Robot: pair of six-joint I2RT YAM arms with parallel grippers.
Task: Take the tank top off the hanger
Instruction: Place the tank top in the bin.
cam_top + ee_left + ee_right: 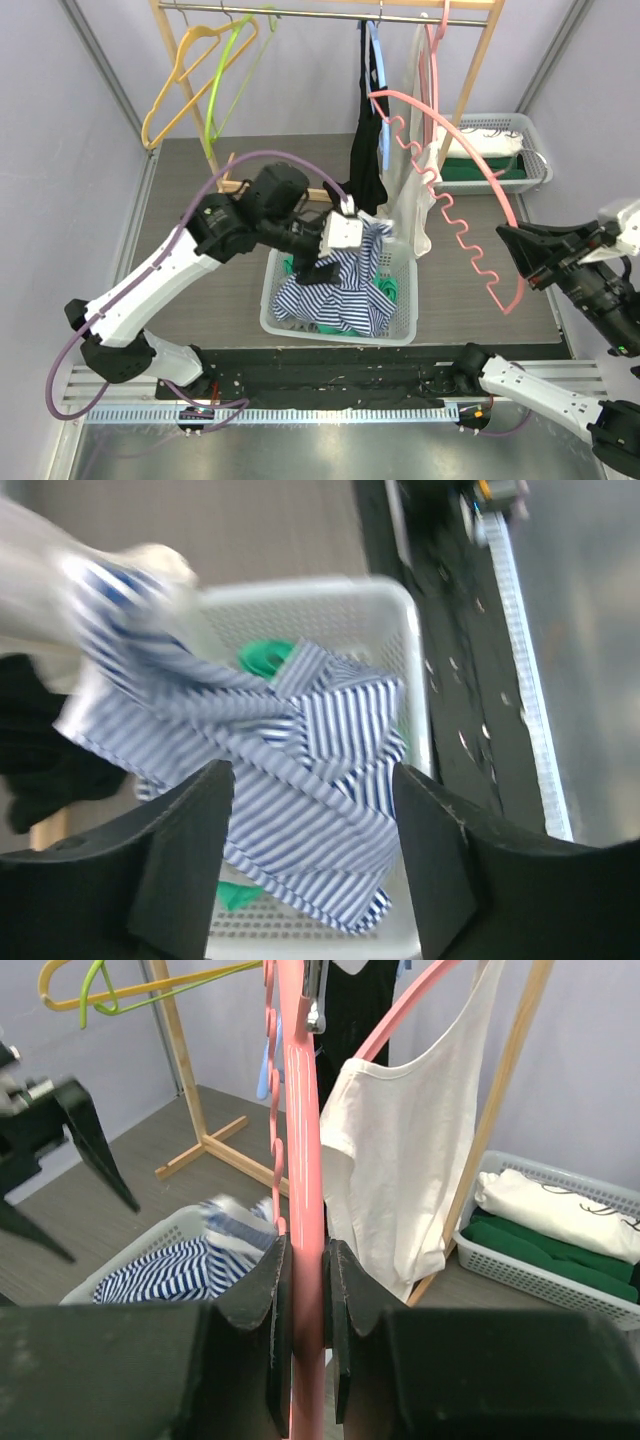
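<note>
A white tank top [412, 195] hangs from a pink hanger [455, 135] on the rack; it also shows in the right wrist view [400, 1150]. My right gripper [513, 250] is shut on the pink hanger's bar [300, 1110], which runs up between its jaws [305, 1250]. My left gripper [318, 262] is open and empty, hovering over a blue-striped garment [335, 295] that lies in a white laundry basket [300, 330]. In the left wrist view the striped cloth [300, 740] is below the spread fingers [308, 780]; its upper left corner is blurred.
A wooden rack [470, 90] holds a yellow hanger [175, 85], a green hanger [225, 70] and a black garment [368, 150]. A second white basket [530, 165] with folded white and green clothes stands at the back right. Green cloth [265, 658] lies under the striped garment.
</note>
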